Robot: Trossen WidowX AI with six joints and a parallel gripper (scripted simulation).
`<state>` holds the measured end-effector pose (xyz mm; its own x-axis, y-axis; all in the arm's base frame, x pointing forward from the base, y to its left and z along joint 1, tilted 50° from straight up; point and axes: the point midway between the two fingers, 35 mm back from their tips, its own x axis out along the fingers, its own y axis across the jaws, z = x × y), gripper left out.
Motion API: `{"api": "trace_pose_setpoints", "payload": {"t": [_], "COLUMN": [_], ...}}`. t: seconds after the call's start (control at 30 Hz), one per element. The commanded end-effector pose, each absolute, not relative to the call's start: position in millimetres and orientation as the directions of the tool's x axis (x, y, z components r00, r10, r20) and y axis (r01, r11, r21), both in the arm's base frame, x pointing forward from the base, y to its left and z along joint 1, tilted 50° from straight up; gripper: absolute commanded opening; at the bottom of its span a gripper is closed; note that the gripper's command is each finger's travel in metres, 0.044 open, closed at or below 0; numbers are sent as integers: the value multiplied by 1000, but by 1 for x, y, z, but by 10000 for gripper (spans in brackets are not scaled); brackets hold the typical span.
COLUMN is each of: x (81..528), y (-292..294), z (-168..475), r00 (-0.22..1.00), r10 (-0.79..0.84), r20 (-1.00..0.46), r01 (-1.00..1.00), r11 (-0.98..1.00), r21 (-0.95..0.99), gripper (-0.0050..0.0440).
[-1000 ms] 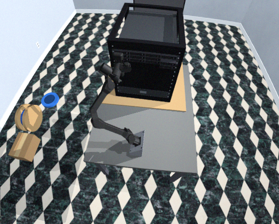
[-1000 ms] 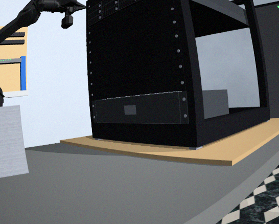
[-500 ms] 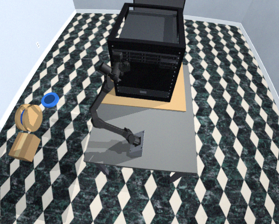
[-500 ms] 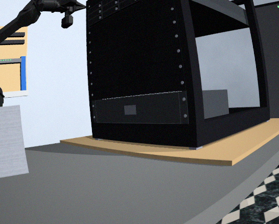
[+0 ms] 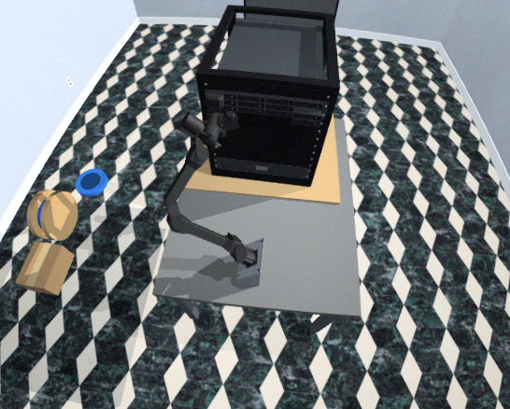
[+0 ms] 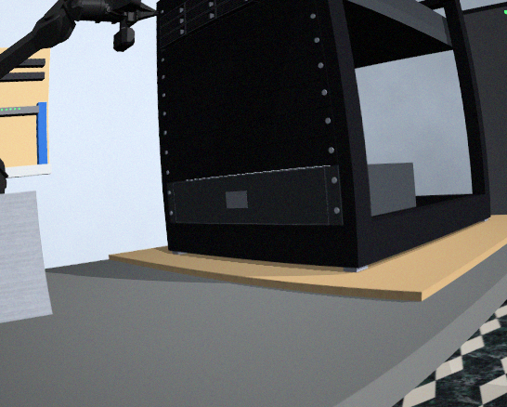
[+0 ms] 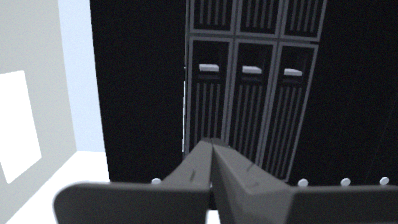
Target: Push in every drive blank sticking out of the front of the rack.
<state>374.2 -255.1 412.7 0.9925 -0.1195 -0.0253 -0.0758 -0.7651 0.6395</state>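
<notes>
The black rack (image 5: 268,80) (image 6: 262,246) stands upright on a tan board. Drive blanks (image 5: 249,104) (image 6: 197,16) fill rows near its top. The wrist view is turned sideways: three blanks with pale latches lie side by side, the top-row blank (image 7: 206,107), the middle one (image 7: 247,107) and the third (image 7: 287,110). A thin bright line runs along the top-row blank's outer edge; I cannot tell how far any blank sticks out. My gripper (image 5: 216,97) (image 6: 155,13) (image 7: 209,145) is shut and empty. Its tips overlap the top-row blank's left end; whether they touch is hidden.
The tan board (image 5: 324,187) (image 6: 390,289) lies on the grey table (image 5: 308,257) (image 6: 209,339). A wide panel (image 5: 285,170) (image 6: 279,200) sits low in the rack. The arm's base plate (image 5: 249,276) is near the table's front. A screw post (image 7: 325,181) runs beside the blanks.
</notes>
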Motion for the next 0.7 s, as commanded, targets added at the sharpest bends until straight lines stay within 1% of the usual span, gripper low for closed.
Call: {"api": "trace_pose_setpoints", "payload": {"t": [0.0, 0.67], "x": [380, 390], "y": [-256, -257], "z": [418, 419], "r00": [992, 992], "r10": [-123, -123], "r20": [-17, -17], "r01": [-83, -83], "r11": [-757, -757], "r21": [648, 648], "gripper": [-50, -50]}}
